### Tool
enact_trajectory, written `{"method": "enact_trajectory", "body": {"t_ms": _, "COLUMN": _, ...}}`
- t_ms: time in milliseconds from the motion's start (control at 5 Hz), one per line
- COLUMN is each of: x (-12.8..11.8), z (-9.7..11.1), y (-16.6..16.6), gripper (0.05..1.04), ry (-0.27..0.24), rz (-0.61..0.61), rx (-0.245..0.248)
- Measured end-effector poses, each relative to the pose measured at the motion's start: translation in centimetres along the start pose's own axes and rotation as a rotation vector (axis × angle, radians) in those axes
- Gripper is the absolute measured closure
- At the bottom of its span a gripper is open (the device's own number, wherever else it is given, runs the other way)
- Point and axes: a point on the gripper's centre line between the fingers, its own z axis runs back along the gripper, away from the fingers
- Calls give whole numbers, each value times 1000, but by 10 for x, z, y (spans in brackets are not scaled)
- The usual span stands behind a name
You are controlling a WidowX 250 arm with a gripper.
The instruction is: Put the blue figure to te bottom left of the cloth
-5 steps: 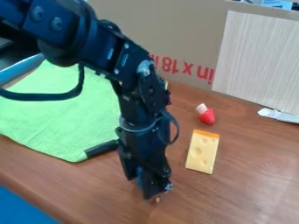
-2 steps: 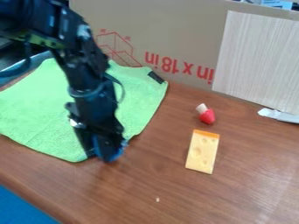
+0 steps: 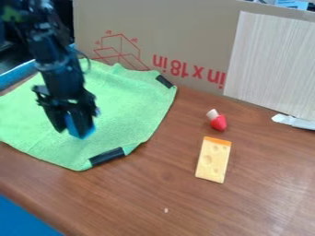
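Observation:
Over the left part of the green cloth point(image 3: 123, 110) hangs my black gripper point(image 3: 75, 130), pointing down. It is shut on the blue figure point(image 3: 80, 128), whose lower part shows between and just below the fingers. Whether the figure touches the cloth I cannot tell. The cloth lies on the left side of the table, with a dark strip at its front corner and another at its right corner.
A yellow cheese piece point(image 3: 213, 159) lies on the wooden table point(image 3: 154, 198) right of the cloth, with a small red and white object point(image 3: 216, 120) behind it. A cardboard wall point(image 3: 178, 27) stands along the back.
The arm has moved left and back, from the table in front of the cloth to over the cloth, carrying the blue figure. The cheese and red object have stayed put.

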Motion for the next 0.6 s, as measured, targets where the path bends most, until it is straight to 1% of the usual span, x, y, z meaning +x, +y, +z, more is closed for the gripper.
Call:
{"method": "enact_trajectory", "body": {"t_ms": 200, "x": 16, "z": 0, "y": 45, "gripper": 492, "ry": -8, "rz": 130, "rx": 23}}
{"method": "enact_trajectory", "body": {"t_ms": 400, "x": 28, "z": -8, "y": 81, "gripper": 492, "ry": -3, "rz": 231, "rx": 78}}
{"method": "enact_trajectory", "body": {"t_ms": 600, "x": 32, "z": -12, "y": 101, "gripper": 492, "ry": -13, "rz": 282, "rx": 131}}
